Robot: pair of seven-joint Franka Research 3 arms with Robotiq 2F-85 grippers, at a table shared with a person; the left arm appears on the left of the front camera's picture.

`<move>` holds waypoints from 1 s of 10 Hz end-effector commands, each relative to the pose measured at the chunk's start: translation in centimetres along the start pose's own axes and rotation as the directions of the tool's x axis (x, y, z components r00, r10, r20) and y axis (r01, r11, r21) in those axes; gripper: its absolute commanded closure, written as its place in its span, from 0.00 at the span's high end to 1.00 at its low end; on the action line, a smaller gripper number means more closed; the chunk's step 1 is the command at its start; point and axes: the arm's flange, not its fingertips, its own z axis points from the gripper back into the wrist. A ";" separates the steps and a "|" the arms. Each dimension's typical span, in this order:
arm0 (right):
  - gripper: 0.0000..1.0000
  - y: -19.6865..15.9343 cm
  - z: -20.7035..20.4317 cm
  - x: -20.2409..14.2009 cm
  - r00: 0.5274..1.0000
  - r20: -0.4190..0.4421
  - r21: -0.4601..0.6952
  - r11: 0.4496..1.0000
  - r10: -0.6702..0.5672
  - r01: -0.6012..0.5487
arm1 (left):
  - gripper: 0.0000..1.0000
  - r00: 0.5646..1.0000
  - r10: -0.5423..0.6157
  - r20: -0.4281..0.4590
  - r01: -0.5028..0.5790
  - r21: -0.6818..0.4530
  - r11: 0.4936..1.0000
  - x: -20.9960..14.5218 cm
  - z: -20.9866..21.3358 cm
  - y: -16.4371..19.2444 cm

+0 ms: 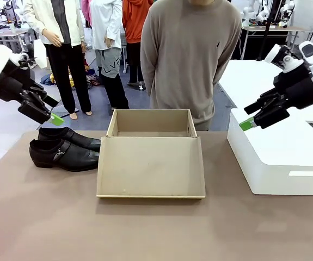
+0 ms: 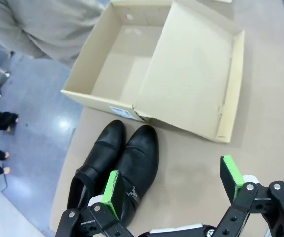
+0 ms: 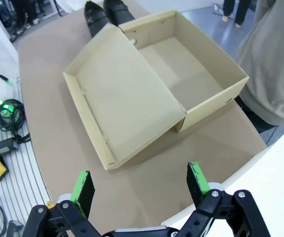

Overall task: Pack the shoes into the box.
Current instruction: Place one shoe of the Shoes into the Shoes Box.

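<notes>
Right now we see the shoes (image 1: pixel 63 149) lying side by side on the brown bench (image 1: pixel 145 228), on the robot's left of the box (image 1: pixel 113 124). Their toes point toward the box, and the nearer shoe's toe lies just beside the edge of the lid (image 1: pixel 151 168). The box stands open at the middle of the bench. Its lid is folded flat toward the robot, and its bare cardboard floor is showing.

We find the left gripper (image 2: pixel 173 186) hanging above the shoes with its green pads spread wide and nothing between them. The right gripper (image 3: pixel 140 186) hovers over the near corner of a white block (image 1: pixel 287 157) to the right of the box, and its fingers are likewise apart and empty.

A person (image 1: pixel 191 54) in a grey-brown sweater stands at the far side, just behind the box.
</notes>
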 end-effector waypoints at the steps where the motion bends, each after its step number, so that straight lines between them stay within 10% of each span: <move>1: 1.00 -0.7 0.4 -0.4 0.998 0.049 0.032 0.999 0.033 -0.035 | 1.00 1.000 0.015 0.027 -0.014 -0.038 0.999 -0.7 0.2 1.4; 10: 1.00 0.0 0.6 -0.3 0.999 0.047 0.027 1.000 0.004 -0.006 | 1.00 0.997 0.049 0.059 -0.046 -0.052 0.998 -0.8 0.3 1.1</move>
